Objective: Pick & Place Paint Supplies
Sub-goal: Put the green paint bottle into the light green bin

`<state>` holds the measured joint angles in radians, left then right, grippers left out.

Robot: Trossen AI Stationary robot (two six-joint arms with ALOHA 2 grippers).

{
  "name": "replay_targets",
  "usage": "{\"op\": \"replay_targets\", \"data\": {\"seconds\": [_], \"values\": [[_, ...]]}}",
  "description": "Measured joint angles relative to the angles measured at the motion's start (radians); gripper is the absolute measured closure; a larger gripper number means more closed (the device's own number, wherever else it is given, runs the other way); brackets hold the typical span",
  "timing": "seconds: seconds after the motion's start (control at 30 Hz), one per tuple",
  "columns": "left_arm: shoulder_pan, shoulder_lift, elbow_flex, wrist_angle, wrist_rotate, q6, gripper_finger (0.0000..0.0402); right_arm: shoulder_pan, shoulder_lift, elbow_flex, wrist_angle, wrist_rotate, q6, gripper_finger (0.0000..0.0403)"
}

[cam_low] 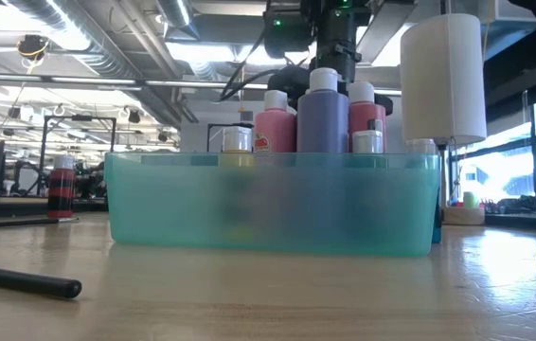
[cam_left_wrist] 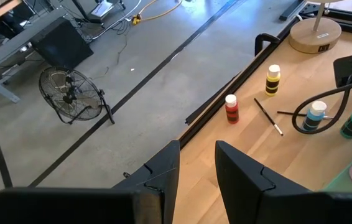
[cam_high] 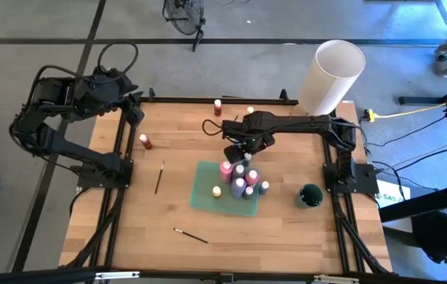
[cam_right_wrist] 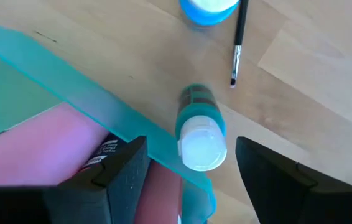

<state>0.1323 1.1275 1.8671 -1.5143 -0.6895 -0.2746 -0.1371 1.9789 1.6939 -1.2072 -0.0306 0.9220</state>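
- Right gripper (cam_high: 238, 151): fingers spread, nothing between them; poised over the far edge of the teal tray (cam_high: 204, 189). In the right wrist view its jaws straddle a white-capped green bottle (cam_right_wrist: 199, 134) standing on the table just outside the tray wall.
- Step in hand, as judged: taking that green bottle for placement in the tray. To do it well, the jaws should come down centred on the bottle body, clear of the tray rim, which runs close by one finger; close below the cap, lift straight, and set down in a bare part of the tray so the packed bottles are not knocked.
- Right arm pose: stretched from its base at the table's right edge across toward the centre, wrist bent downward over the tray.
- Left gripper (cam_left_wrist: 196, 169): fingers a little apart, holding nothing; arm folded back at the table's far-left corner, waiting.
- Bottles already in tray: pink bottle (cam_low: 275, 123), purple bottle (cam_low: 323, 112) and several others, upright and clustered.
- Supplies outstanding: red bottle (cam_high: 144, 142), another red bottle (cam_high: 217, 106), yellow bottle (cam_high: 249, 111), brush (cam_high: 159, 177), second brush (cam_high: 190, 235), blue bottle (cam_right_wrist: 208, 10).
- Other: large white cylinder (cam_high: 330, 76) at the far-right corner.
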Motion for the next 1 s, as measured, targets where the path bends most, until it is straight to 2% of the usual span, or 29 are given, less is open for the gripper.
{"op": "replay_targets", "data": {"seconds": [0.27, 1.0], "values": [[0.0, 0.0, 0.0, 0.0, 0.0, 0.0, 0.0304, 0.0, -0.001, -0.026, 0.003, -0.009, 0.062, 0.0155], [0.0, 0.0, 0.0, -0.001, 0.003, 0.0, 0.0304, -0.009, 0.019, -0.03, 0.031, -0.004, 0.06, 0.0155]]}}
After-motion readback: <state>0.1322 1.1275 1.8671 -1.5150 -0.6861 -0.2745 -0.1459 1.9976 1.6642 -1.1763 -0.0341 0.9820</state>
